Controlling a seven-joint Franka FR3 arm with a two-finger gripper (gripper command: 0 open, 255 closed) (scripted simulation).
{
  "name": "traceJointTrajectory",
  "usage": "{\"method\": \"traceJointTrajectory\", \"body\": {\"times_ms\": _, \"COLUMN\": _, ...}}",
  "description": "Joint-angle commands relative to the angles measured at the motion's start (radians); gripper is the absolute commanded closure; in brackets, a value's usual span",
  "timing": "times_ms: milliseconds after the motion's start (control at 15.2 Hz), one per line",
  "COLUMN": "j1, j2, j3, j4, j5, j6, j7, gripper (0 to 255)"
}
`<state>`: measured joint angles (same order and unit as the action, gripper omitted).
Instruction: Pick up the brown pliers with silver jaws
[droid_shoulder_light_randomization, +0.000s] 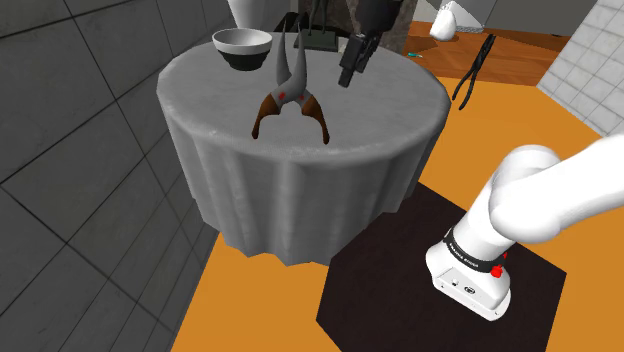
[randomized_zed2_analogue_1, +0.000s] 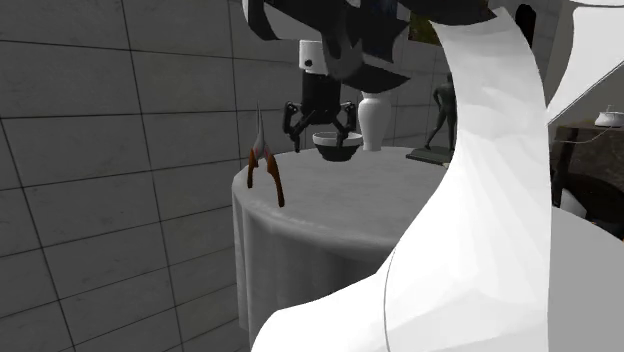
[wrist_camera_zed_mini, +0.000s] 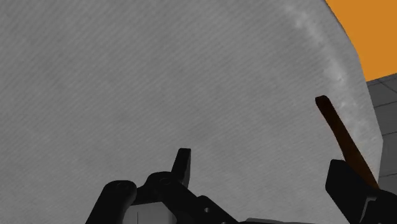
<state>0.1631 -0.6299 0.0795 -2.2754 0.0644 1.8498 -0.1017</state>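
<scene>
Arm: smooth white rounded links, closest to the shoulder camera at lower right; its base carries a small red spot
Stand: dark, flat-topped box under the arm's base, on the orange floor
Gripper: all black and angular, hanging over the far part of the table; its two fingers stand apart with only cloth between them, gripping nothing
Pliers: on the table top, to the shoulder view's left of the gripper and apart from it; slim silver jaws point upward, a red spot marks the pivot, and two curved brown handles splay down to the cloth
Brown handle: in the wrist view a thin straight bar just beside one finger; whether they touch cannot be told
Table: round, draped in pale grey cloth with a fine weave and soft vertical folds
Bowl: round, pale inside, dark outside, at the table's far edge
Vase: smooth, white, narrow-necked, behind the bowl
Figurine: dark figure on a flat base, far side of the table
Black tool: long and two-armed, lying on the floor beyond the table
Wall: large grey tiles
In the way: the white arm covers the table's right part in the second exterior view
</scene>
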Motion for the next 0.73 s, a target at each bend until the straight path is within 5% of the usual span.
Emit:
{"method": "traceJointTrajectory", "body": {"times_ms": 0, "j1": 0.043, "j2": 0.026, "j3": 0.004, "j4": 0.022, "j5": 0.010, "j6": 0.039, "j7": -0.081, "gripper": 0}}
{"method": "traceJointTrajectory", "body": {"times_ms": 462, "j1": 0.193, "j2": 0.073, "j3": 0.017, "j4": 0.072, "j5": 0.054, "j6": 0.143, "j7": -0.354, "gripper": 0}}
{"method": "traceJointTrajectory", "body": {"times_ms": 660, "j1": 0.199, "j2": 0.070, "j3": 0.018, "j4": 0.043, "j5": 0.057, "j6": 0.171, "j7": -0.364, "gripper": 0}}
